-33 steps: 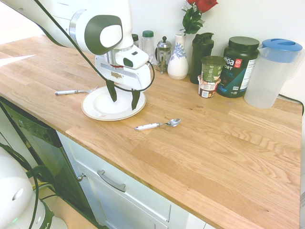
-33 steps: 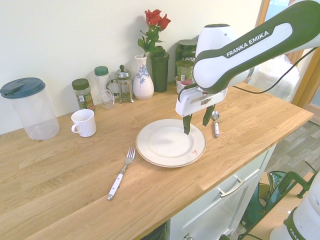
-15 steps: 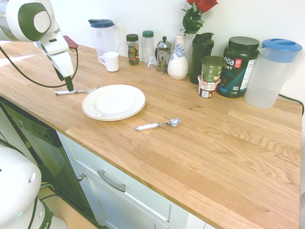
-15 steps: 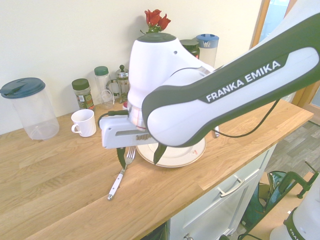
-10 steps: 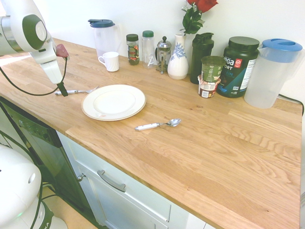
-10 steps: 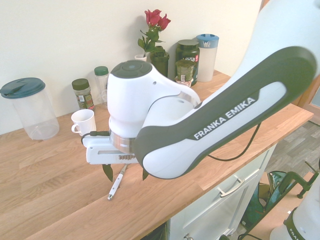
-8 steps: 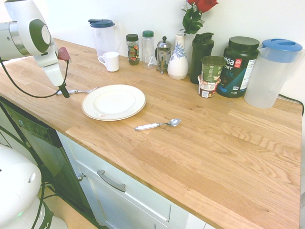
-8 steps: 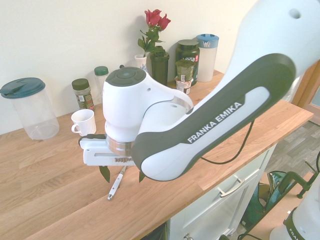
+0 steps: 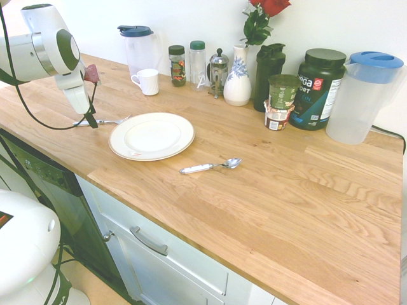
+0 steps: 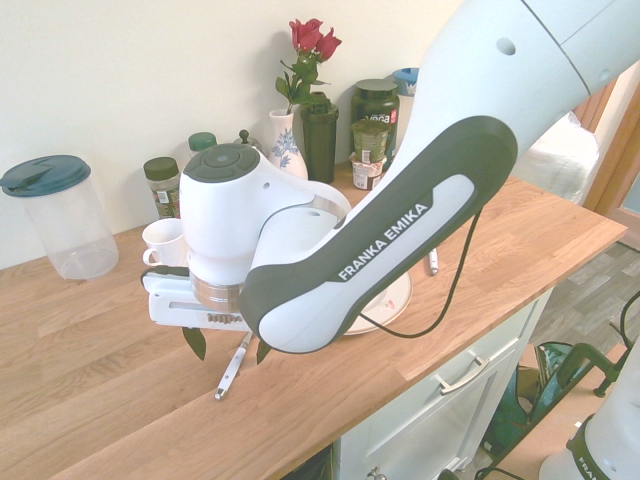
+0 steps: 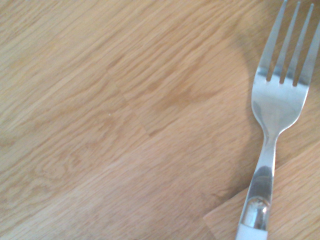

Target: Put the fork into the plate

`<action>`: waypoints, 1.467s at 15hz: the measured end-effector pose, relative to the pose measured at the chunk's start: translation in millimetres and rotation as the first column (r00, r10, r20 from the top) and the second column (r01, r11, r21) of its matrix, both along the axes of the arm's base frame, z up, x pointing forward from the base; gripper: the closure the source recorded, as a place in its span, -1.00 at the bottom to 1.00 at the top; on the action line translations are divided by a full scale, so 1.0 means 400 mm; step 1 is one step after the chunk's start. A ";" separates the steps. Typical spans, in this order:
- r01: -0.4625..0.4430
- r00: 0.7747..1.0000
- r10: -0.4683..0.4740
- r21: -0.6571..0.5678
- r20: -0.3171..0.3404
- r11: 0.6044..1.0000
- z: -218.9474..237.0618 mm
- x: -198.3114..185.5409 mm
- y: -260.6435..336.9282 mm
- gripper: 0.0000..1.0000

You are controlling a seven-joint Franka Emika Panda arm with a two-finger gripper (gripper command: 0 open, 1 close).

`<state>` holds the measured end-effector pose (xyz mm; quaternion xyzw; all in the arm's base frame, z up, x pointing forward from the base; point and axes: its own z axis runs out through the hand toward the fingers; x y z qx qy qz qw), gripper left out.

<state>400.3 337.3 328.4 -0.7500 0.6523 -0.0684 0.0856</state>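
the gripper hangs over the fork's handle with its fingers spread wide — gripping nothing. the fork lies flat on the wooden counter, just beside the plate, tines toward the plate.

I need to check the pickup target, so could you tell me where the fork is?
In the first exterior view the fork lies on the counter, left of the plate, under the gripper.

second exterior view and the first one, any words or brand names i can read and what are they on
"FRANKA EMIKA": on the robot arm, second exterior view.
"ega" and "ORT": ends of cut-off words on the dark tub, first exterior view; its small print is too small to read.
Labels on the small jars and spice bottles: too blurred to read.
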 end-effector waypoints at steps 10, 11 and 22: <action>0.026 1.000 -0.026 0.005 -0.003 1.000 -0.013 0.015 -0.010 1.00; 0.027 1.000 -0.027 0.005 -0.004 1.000 -0.014 0.016 -0.011 1.00; 0.038 0.998 -0.039 0.028 0.056 0.999 0.059 0.048 -0.036 1.00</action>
